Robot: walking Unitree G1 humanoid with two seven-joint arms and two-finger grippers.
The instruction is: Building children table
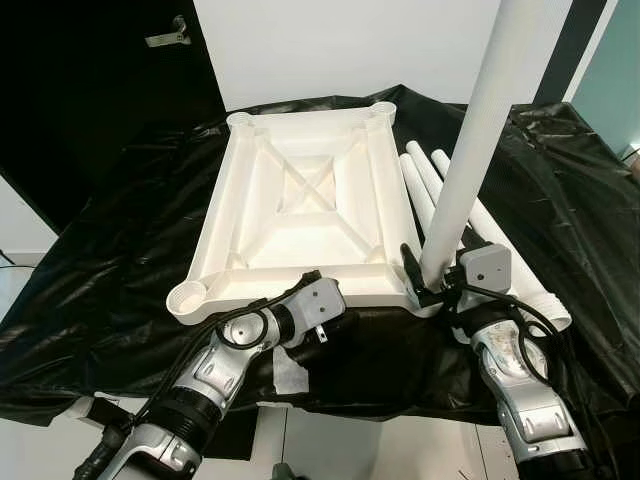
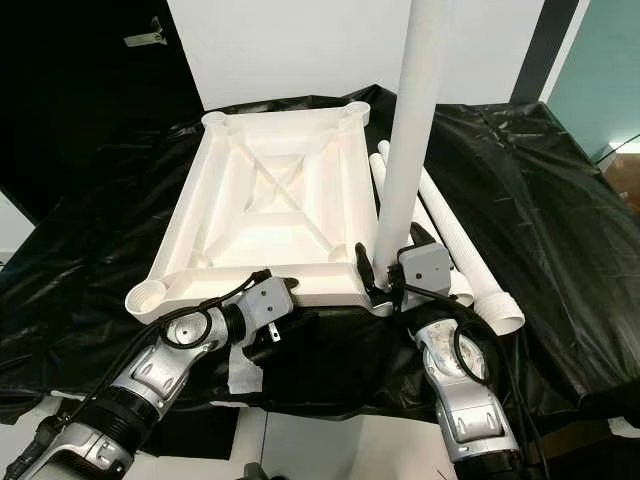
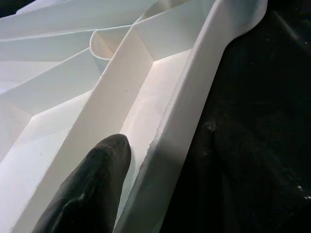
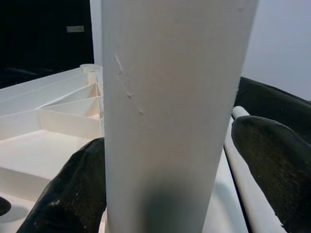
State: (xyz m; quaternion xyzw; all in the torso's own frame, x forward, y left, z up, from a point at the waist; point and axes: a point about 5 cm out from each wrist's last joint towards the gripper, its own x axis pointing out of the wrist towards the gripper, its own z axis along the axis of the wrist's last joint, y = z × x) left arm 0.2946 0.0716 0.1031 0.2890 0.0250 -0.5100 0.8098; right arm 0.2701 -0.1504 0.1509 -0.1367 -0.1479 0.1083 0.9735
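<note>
The white table top (image 1: 215,215) lies upside down on a black-draped surface, its ribs and corner sockets facing up. At its near right corner a white leg (image 1: 478,130) stands upright, and my right gripper (image 1: 427,282) is shut on the leg's lower end. In the right wrist view the leg (image 4: 170,97) sits between both black fingers (image 4: 73,194). My left gripper (image 1: 312,280) is at the near rim (image 3: 184,121). It is open astride the rim, with one finger (image 3: 92,189) inside the channel and the other outside.
Loose white legs (image 2: 460,250) lie side by side to the right of the top. The black sheet (image 1: 120,260) hangs over the front edge, with pale floor below. A white wall (image 1: 330,50) stands behind. The near left socket (image 1: 190,297) is open.
</note>
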